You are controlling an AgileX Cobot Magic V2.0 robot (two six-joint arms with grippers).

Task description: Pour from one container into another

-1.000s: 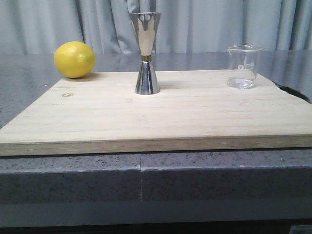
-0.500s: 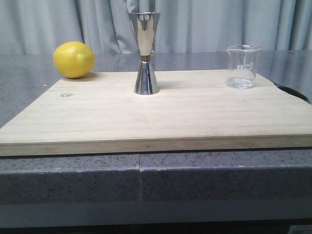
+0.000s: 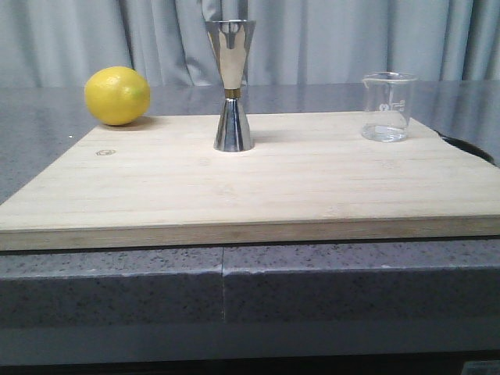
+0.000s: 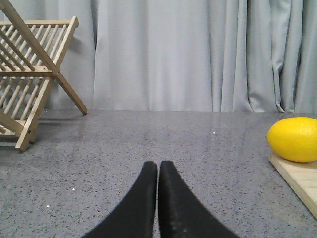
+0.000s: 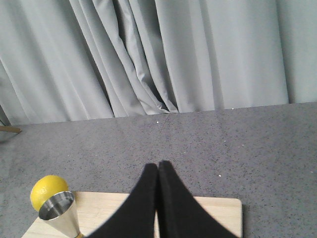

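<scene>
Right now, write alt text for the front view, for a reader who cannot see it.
A wooden cutting board on a grey speckled counter holds a tall steel jigger at the back centre, upright, and a small clear glass beaker to its right. A yellow lemon sits at the board's back left corner; grey curtains hang behind, and no gripper shows.

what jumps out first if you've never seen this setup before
The tall steel jigger stands upright near the back middle of the wooden cutting board, catching the light. A bright yellow lemon sits at the board's back left corner, and the clear glass beaker stands at the back right, seemingly with a little clear liquid. Both grippers, left gripper and right gripper, are shut and hold nothing.
</scene>
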